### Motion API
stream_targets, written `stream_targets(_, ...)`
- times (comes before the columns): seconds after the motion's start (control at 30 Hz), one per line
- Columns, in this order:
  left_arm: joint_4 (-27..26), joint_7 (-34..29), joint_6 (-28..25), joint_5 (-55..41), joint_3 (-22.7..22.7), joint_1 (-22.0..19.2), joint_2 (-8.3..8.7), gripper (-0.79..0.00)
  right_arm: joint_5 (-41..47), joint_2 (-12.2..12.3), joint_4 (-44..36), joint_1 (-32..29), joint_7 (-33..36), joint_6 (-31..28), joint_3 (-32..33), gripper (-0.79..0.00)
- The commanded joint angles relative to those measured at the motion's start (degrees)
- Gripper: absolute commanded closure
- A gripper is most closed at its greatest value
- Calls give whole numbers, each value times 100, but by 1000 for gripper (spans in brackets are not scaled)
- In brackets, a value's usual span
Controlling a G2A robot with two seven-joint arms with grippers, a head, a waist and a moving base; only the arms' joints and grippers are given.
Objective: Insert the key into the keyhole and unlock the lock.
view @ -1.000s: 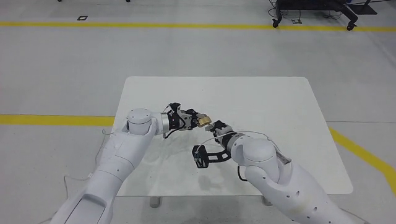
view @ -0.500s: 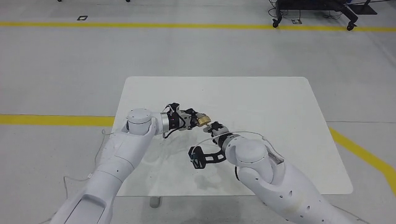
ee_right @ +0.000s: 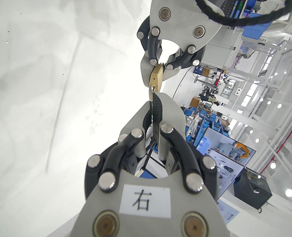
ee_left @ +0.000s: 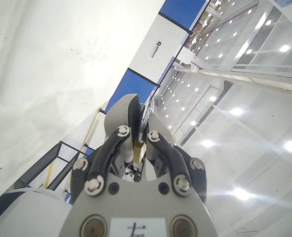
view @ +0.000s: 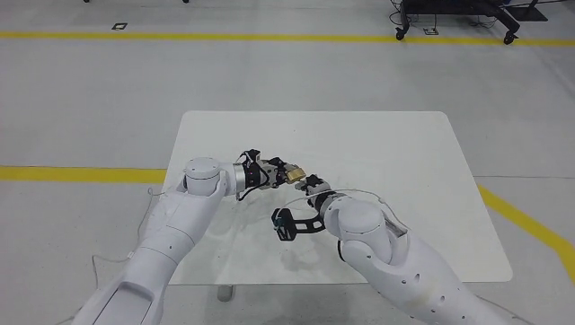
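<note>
Nearest in the right wrist view, the right gripper [ee_right: 154, 104] is clenched on the key [ee_right: 150, 97], which shows as a thin brass edge between the ribbed pads. The key's tip sits at the keyhole [ee_right: 153, 89] in the end face of the padlock [ee_right: 156, 77]; how deep it sits I cannot tell. Beyond that, the left gripper [ee_left: 140, 114] is clamped on the padlock's shackle. It holds the lock in the air above the white table [view: 404, 145], near the table's middle, with the keyhole end turned toward the right gripper.

The step in hand looks like insertion. To do it well, the key blade should lie along the long axis of the lock body and flat with the slot before any push. The two look close to in line, but a small tilt would likely jam the tip against the face. I would push gently along that axis, with the left grip firm so the lock does not slide back between the fingers. I would turn the key only once the blade is fully seated.

The padlock is small, with a flat, rectangular brass body and bevelled corners. It is seen edge-on from the right wrist, and its metal is smooth and shiny, so it may slip under a twisting load.
</note>
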Motion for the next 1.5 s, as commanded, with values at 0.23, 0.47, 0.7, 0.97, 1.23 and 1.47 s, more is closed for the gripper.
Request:
stream_targets(0.23, 0, 28, -6, -23, 3, -1, 5, 0, 41, -53, -13, -41, 31, 77, 75, 0)
stream_targets(0.47, -12, 13, -43, -10, 21, 5, 11, 0, -78, -103, 54, -46, 123, 66, 26, 0)
stream_targets(0.7, -17, 49, -19, -4, 37, 7, 13, 0, -160, -168, 73, -35, 180, 42, -105, 0)
stream_targets(0.97, -29, 118, 18, -4, 48, 11, 16, 0, -217, -254, 142, -4, 166, -5, -263, 0)
stream_targets(1.23, -47, 156, 30, -14, 55, 20, 18, 0, -250, -317, 187, -2, 124, -50, -341, 0)
stream_targets(1.47, -60, 157, 25, -37, 55, 30, 22, 0, -274, -364, 207, -14, 92, -82, -347, 0)
